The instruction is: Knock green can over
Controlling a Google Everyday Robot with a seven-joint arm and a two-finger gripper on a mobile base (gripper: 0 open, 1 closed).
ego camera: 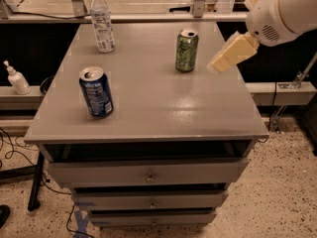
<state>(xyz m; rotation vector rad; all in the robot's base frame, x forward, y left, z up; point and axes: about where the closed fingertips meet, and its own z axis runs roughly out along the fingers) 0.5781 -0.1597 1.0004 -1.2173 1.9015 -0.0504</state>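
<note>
A: What stands on the grey cabinet top [148,118]?

B: Three items, all upright: a green can [186,50] at the back right, a blue can [96,92] at the front left, and a clear water bottle [102,20] at the back left.

A: And the gripper?

B: The cream gripper [218,64] reaches in from the right on a white arm [282,9]. It slants down to the left, near the green can but apart from it.

A: Below the top?

B: Stacked drawers [148,175].
</note>
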